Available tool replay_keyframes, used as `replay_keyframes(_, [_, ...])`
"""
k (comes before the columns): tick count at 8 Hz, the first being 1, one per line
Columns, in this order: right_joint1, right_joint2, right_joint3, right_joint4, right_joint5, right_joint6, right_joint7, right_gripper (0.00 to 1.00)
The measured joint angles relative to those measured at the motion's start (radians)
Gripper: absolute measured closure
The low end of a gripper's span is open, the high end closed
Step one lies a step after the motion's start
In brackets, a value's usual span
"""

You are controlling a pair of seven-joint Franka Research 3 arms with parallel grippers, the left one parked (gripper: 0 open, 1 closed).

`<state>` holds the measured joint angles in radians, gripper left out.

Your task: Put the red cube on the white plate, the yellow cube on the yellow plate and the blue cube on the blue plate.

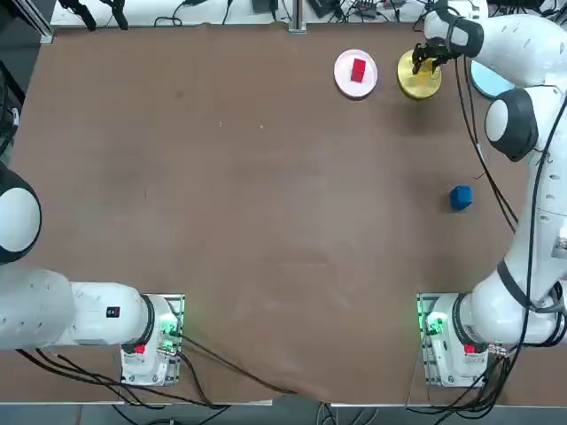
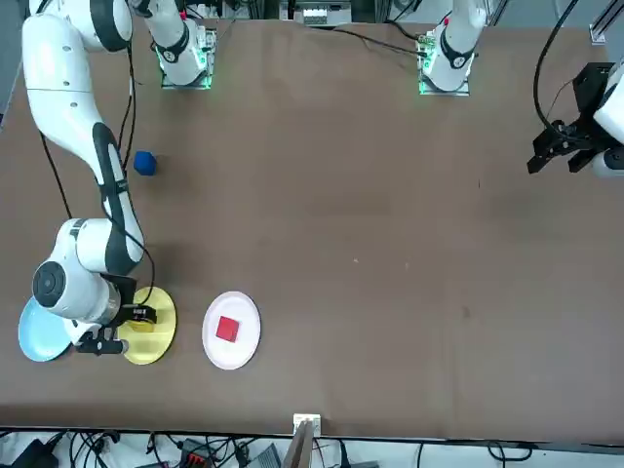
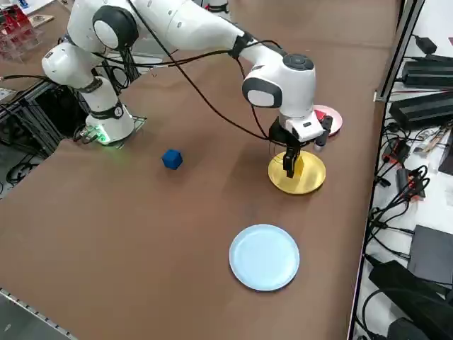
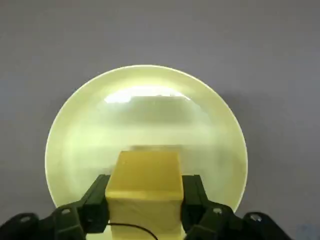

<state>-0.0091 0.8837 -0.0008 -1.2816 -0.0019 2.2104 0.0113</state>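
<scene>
1. Yellow cube [image 4: 145, 187] is held clamped between the two fingers of the right pincer [image 4: 145, 210], directly over the yellow plate [image 4: 100, 120].
2. Key relation: the plate lies straight below the cube; whether the cube already touches the plate cannot be told. Lowering and release are judged to be all that remains here.
3. Red cube [image 1: 358, 69] is seen resting on the white plate [image 1: 342, 81], just beside the yellow plate.
4. Blue cube [image 1: 460, 197] is noted loose on the desk [image 1: 266, 221], well apart from the blue plate [image 3: 264, 257], which is bare; this pair is judged outstanding.
5. No brands, labels or readable writing are noted on cubes or plates.
</scene>
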Motion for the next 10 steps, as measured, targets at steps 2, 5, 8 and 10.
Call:
replay_keyframes(2, [0.000,0.017,0.000,0.000,0.000,0.001,0.000,0.30])
replay_keyframes(5, [0.000,0.022,0.000,0.004,0.000,0.009,0.000,0.00])
replay_keyframes(8, [0.006,0.012,0.000,0.026,0.000,0.006,0.000,0.00])
replay_keyframes(10, [0.006,-0.052,0.000,0.038,0.000,-0.094,0.000,0.00])
